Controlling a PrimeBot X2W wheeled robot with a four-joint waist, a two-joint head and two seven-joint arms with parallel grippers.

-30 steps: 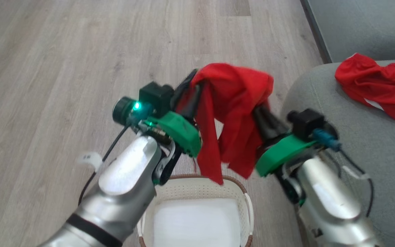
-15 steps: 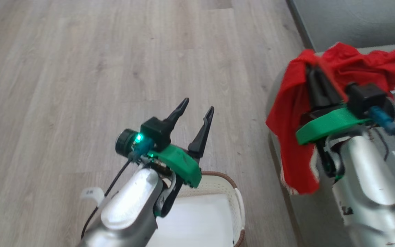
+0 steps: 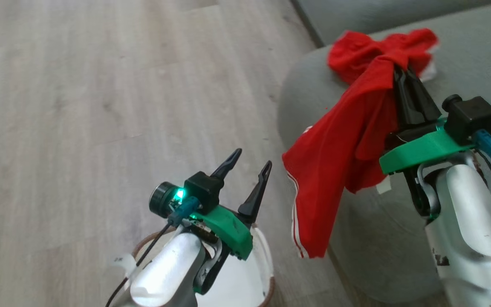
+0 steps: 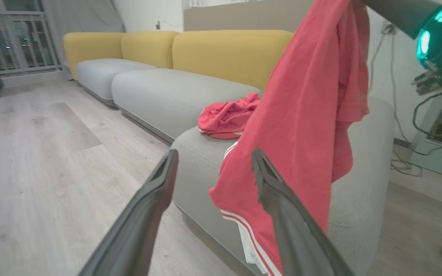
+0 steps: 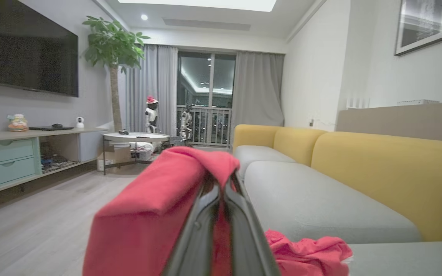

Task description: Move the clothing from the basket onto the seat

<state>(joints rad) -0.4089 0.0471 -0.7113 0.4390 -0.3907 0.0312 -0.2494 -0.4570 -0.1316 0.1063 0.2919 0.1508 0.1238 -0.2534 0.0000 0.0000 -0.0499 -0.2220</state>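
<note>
Two red garments [image 3: 335, 153] [image 3: 352, 51], one basket [image 3: 267, 262], one seat [image 3: 373, 256], two pincers [image 3: 252, 157] [image 3: 403, 85], seemingly one white liner [image 3: 239, 283].

The head view looks steeply down from high up onto the wood floor [image 3: 79, 106], with the seat [image 3: 475, 55] at its right. The left wrist view sits low and close, facing the seat's rounded corner almost level. The right wrist view looks level along the yellow-backed sofa [image 5: 378, 172]. All 3 views share the hanging red garment [image 3: 348, 136] and the crumpled garment [image 3: 356, 51].
</note>
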